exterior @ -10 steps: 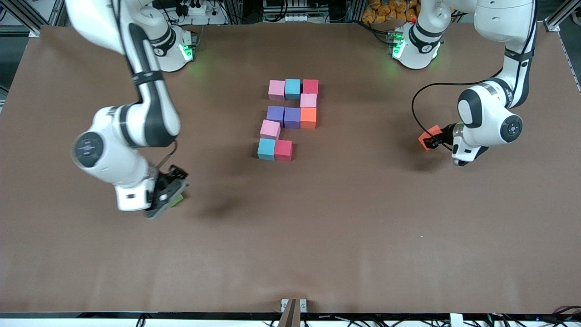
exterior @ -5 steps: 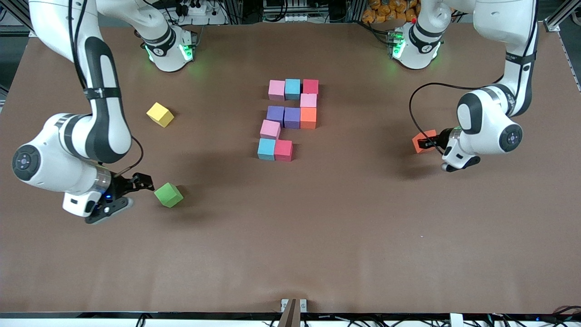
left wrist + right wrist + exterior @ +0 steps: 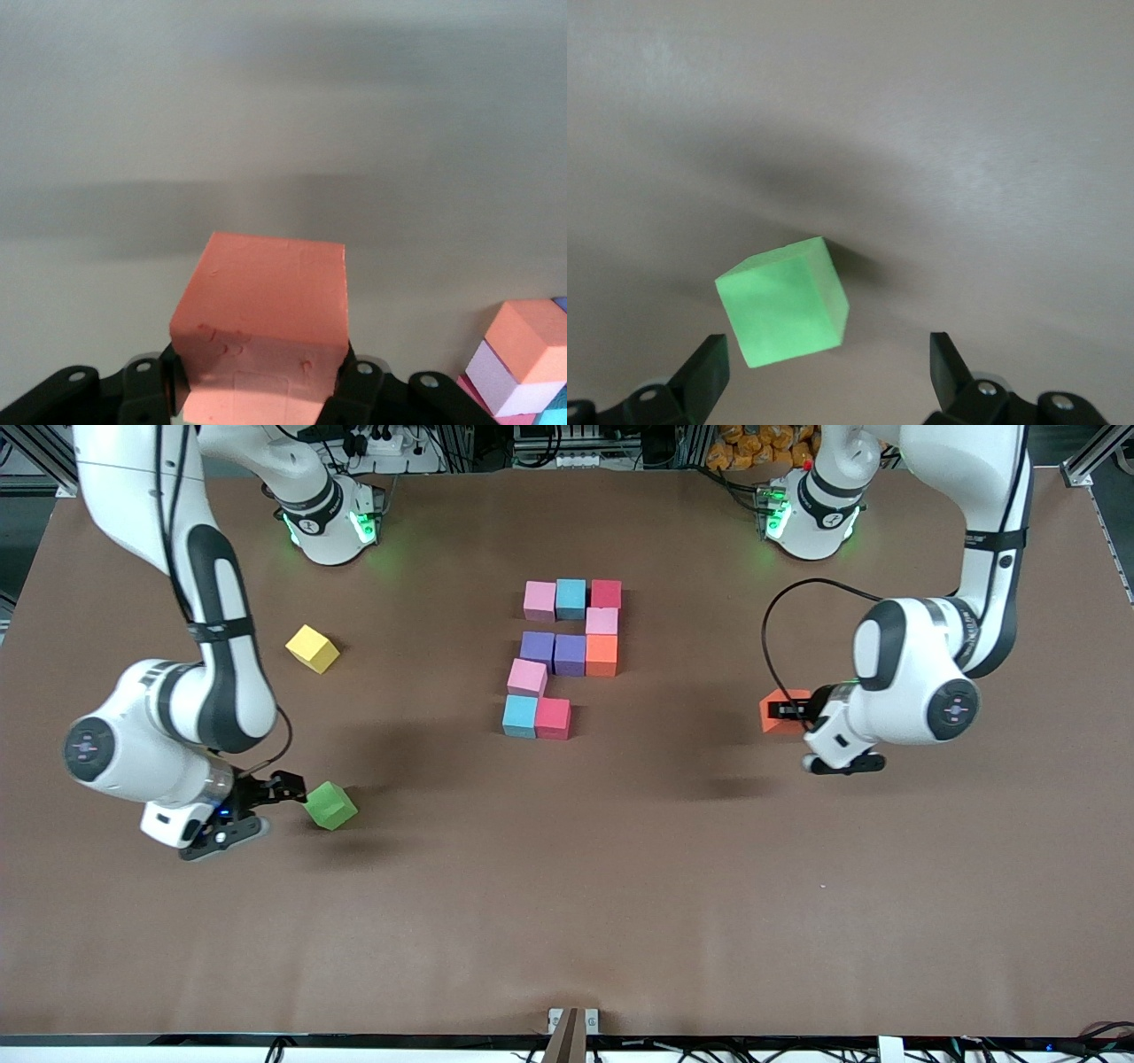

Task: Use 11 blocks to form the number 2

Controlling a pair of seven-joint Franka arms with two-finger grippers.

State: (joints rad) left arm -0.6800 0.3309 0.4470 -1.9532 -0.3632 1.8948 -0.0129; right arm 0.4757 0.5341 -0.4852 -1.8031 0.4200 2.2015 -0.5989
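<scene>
Front view: the partly built number 2 (image 3: 567,658) lies at the middle of the brown table (image 3: 567,921), its long axis running from the robots' bases toward the front camera, with its top row nearest the bases. 10 cubes are in place. The top row, from the right arm's end to the left arm's, holds a pink cube (image 3: 539,600), a light blue cube (image 3: 571,598) and a crimson cube (image 3: 606,593). Row 2 has 1 pink cube (image 3: 601,621) under the crimson one. Row 3 holds 2 purple cubes (image 3: 554,651) and an orange cube (image 3: 601,654). Row 4 has 1 pink cube (image 3: 527,677), set slightly askew. The bottom row holds a light blue cube (image 3: 520,716) and a crimson cube (image 3: 553,717); the cell at the left arm's end of this row stands vacant.

The left gripper (image 3: 785,710) hangs over bare table toward the left arm's end, well apart from the digit, its jaws clamped on the orange block (image 3: 776,710); the left wrist view shows that block (image 3: 261,323) pinched between both fingers.

The right gripper (image 3: 282,788) is just beside the green cube (image 3: 330,805), jaws spread wide and not touching it, as the right wrist view confirms for the cube (image 3: 783,302). A yellow cube (image 3: 312,647) lies nearer the right arm's base.
</scene>
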